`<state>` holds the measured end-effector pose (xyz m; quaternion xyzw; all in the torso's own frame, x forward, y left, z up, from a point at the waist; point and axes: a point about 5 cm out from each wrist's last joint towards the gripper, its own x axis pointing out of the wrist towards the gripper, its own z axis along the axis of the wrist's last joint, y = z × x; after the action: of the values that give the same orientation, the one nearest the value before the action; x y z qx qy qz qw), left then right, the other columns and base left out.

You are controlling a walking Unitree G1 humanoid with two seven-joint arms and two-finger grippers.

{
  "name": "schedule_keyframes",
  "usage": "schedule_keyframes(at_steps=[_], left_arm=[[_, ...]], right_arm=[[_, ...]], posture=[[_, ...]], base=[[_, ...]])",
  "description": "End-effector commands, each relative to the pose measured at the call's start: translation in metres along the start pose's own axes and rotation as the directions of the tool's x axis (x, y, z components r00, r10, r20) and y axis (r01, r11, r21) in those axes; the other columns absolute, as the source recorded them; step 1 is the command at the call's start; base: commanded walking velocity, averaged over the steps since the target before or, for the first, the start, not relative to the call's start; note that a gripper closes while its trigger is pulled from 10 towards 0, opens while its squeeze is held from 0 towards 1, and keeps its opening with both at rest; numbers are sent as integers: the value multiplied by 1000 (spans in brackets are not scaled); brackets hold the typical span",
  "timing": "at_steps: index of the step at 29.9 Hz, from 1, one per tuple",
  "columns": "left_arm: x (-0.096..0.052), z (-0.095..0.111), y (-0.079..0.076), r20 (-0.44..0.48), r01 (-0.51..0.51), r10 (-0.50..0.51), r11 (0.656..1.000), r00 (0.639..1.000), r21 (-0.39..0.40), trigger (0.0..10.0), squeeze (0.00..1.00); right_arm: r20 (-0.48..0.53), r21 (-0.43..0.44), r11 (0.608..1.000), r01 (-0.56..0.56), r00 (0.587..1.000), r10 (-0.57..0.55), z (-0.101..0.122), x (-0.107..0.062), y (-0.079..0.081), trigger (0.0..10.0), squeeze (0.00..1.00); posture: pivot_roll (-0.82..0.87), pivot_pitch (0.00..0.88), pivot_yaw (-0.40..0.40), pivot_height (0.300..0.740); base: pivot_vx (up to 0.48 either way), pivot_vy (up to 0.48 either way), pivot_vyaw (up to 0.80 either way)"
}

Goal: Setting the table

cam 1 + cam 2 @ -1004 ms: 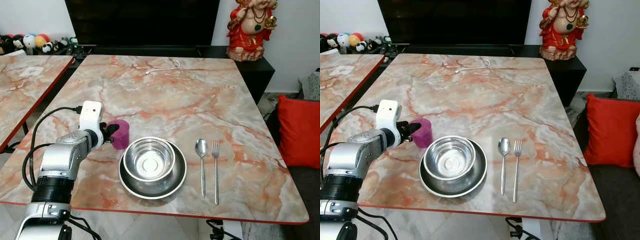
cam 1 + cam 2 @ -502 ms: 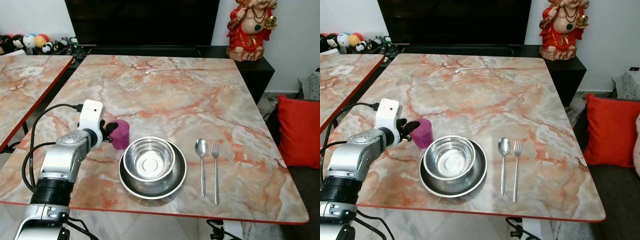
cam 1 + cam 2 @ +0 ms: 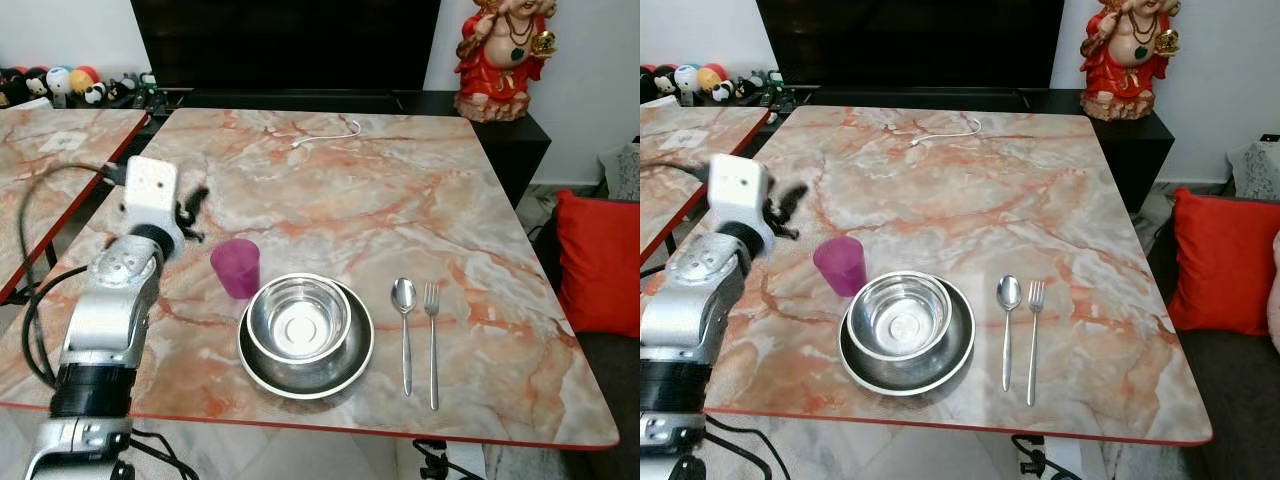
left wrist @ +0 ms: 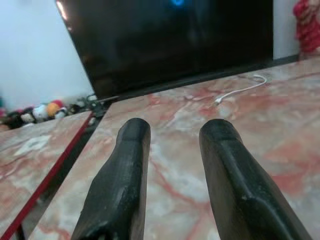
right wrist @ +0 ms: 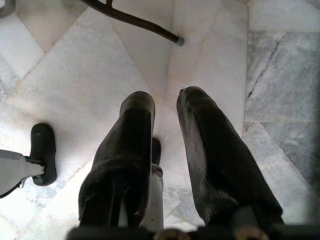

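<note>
A purple cup [image 3: 236,266] stands upright on the marble table [image 3: 400,200], just left of a steel bowl [image 3: 298,318] nested in a steel plate [image 3: 345,365]. A spoon [image 3: 404,330] and a fork [image 3: 432,340] lie side by side to the right of the plate. My left gripper [image 3: 190,212] hovers above the table, up and to the left of the cup, open and holding nothing. In the left wrist view its fingers [image 4: 125,165] point across the table toward the dark screen. My right gripper [image 5: 165,100] hangs open over the tiled floor.
A white cable [image 3: 325,135] lies at the table's far edge. A red figurine [image 3: 503,55] stands on the dark cabinet behind, beside a black screen [image 3: 285,45]. A second marble table [image 3: 50,170] is close on the left. A red cushion [image 3: 600,260] sits to the right.
My left gripper has let go of the purple cup and risen up and back to the left. The cup stays standing beside the bowl.
</note>
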<state>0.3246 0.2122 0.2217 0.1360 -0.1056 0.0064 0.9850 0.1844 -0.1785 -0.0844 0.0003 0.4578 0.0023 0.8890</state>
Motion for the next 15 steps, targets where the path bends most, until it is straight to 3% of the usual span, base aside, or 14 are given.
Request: schedule_keyframes(at_steps=[1, 4, 7, 11, 15], left_arm=[[-7, -1, -3, 29, -9, 8, 999, 1000, 45, 10000, 0], [-26, -11, -9, 54, -26, 25, 1000, 998, 9, 10000, 0], [-33, -16, -9, 56, -59, 60, 998, 997, -15, 10000, 0], [-30, -13, -5, 73, -106, 108, 994, 991, -42, 10000, 0], [-27, -15, -5, 66, -119, 122, 992, 990, -38, 10000, 0]], right_arm=[[-8, 1, 1000, -3, 1000, 3, -2, 0, 0, 10000, 0], [-10, 2, 1000, -3, 1000, 3, -3, -1, 1, 10000, 0], [-13, 3, 1000, -3, 1000, 3, -4, -1, 2, 10000, 0], [-9, 5, 1000, -8, 1000, 8, -3, 0, 3, 10000, 0], [-2, -6, 1000, -16, 1000, 16, -1, 0, 4, 10000, 0]], posture=[[27, 0, 11, 740], [27, 0, 13, 740], [29, 0, 18, 740], [32, 0, 24, 740], [26, 0, 28, 740]], base=[[0, 0, 0], [0, 0, 0], [0, 0, 0], [0, 0, 0], [0, 443, 0]])
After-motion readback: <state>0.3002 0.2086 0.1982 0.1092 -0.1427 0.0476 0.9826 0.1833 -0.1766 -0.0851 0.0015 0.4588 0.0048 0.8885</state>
